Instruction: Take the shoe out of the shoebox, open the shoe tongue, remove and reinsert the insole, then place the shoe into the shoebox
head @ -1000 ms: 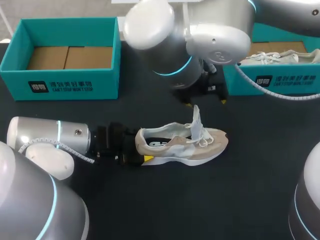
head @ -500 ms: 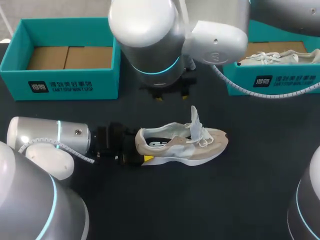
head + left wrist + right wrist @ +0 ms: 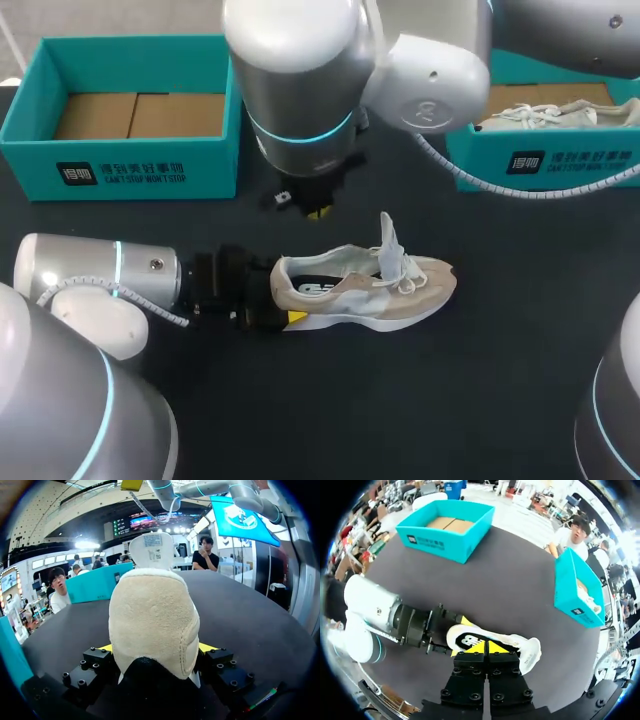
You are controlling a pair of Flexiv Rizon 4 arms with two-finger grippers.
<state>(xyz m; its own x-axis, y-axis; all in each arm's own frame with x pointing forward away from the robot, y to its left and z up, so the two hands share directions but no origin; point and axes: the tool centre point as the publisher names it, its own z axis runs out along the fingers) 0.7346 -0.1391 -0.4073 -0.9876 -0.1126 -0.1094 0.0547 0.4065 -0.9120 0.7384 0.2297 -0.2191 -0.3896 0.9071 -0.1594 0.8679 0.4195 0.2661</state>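
Clamping the heel of the shoe (image 3: 365, 290) from both sides, left gripper (image 3: 156, 649) sits at 9 o'clock of it. Shoe lies on the table (image 3: 480, 400), toe toward 3 o'clock, tongue (image 3: 390, 238) standing up. Right gripper (image 3: 488, 648) hangs over the heel end, fingers pressed together, empty. Teal shoebox (image 3: 130, 160) at 10 o'clock; second shoebox (image 3: 560, 165) at 2 o'clock holds another shoe (image 3: 545, 113).

Beige low-top cloth shoe (image 3: 365, 290): napped suede-like heel, white woven mesh, cloth laces, smooth sole. Teal rectangular cardboard shoebox (image 3: 120, 160) at its 10 o'clock: matt outside, raw brown board floor. Black table top (image 3: 480, 400): matt, smooth. Right arm's white rounded shell (image 3: 290, 60): glossy.
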